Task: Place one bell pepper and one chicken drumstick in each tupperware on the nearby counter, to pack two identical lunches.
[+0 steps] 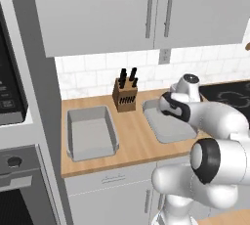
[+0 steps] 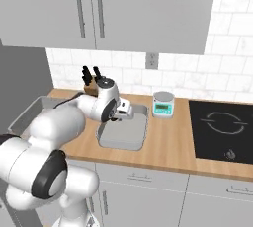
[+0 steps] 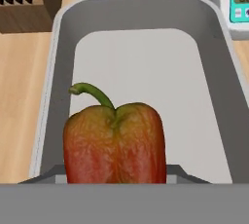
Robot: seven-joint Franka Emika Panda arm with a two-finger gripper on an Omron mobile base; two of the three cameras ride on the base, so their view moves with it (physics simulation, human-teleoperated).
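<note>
- The gripper [image 2: 129,109] hung over the near end of the right-hand tupperware [image 2: 138,134], the arm reaching in from the base across the counter [image 2: 168,144].
- In the hand view, a red-orange bell pepper [image 3: 114,142] with a curved green stem filled the lower middle, sitting just where the fingers rise. The jaws stood part-way apart with the pepper between them, so the hand appeared closed on it; the finger tips themselves were hidden behind the fruit.
- Below and beyond the pepper lay the grey floor of the right-hand tupperware [image 3: 146,72], with nothing else visible in it. Whether the pepper touched that floor could not be told.
- A second grey tupperware [image 1: 90,133] lay on the counter [image 1: 132,146] to the left, well apart from the first [image 1: 168,126]; its visible interior held nothing.
- A wooden knife block [image 1: 125,94] with dark handles stood against the tiled backsplash, between the two containers and behind them.
- A small kitchen scale [image 2: 162,104] with a teal face stood just beyond the far right corner of the right-hand tupperware, and a black cooktop [image 2: 222,130] lay further right.
</note>
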